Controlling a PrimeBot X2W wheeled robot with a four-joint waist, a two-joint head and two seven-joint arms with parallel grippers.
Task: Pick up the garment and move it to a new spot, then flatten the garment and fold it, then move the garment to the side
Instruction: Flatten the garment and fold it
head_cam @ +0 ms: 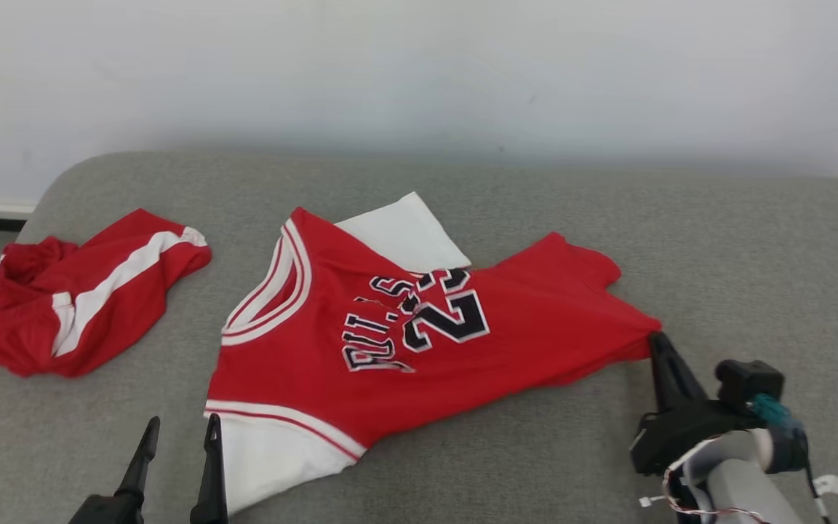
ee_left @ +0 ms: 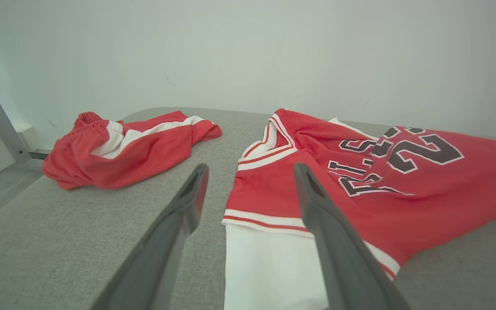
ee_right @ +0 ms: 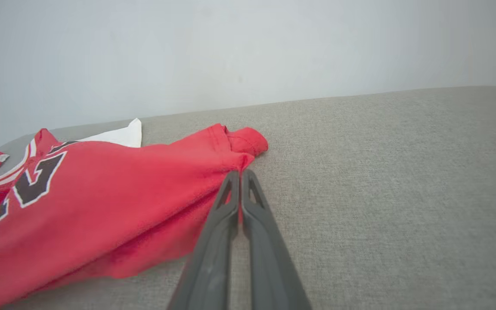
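Two dark fingers of the right claw point(head_cam: 657, 340) point(ee_right: 240, 174) are pressed together, and they pinch the edge of the red jersey point(head_cam: 535, 320) point(ee_right: 101, 193) at its corner nearest to this claw. The cloth there is drawn into a narrow point that ends at the fingertips, and a thin strip of red shows between them in the right wrist view. Just beside this point the hem of the jersey is rolled into a small thick fold.

The jersey lies spread in the middle of the grey fabric-covered worktop point(head_cam: 753, 255), with its front up, so the dark letters and the number 23 can be read. Its striped neck opening is on the side away from the right claw. One white sleeve point(head_cam: 404, 233) comes out from under the jersey on its far side, and another white sleeve point(head_cam: 266, 451) comes out on its near side.

The left claw point(head_cam: 182, 422) point(ee_left: 251, 168) is spread wide and holds nothing. One of its fingers is over this near sleeve; whether it touches the cloth I cannot tell.

On the neck side of the jersey, well apart from it, red shorts point(head_cam: 92, 298) point(ee_left: 136, 146) with a white stripe lie crumpled near the rounded corner of the worktop. Behind the jersey stands a pale wall point(head_cam: 419, 73).
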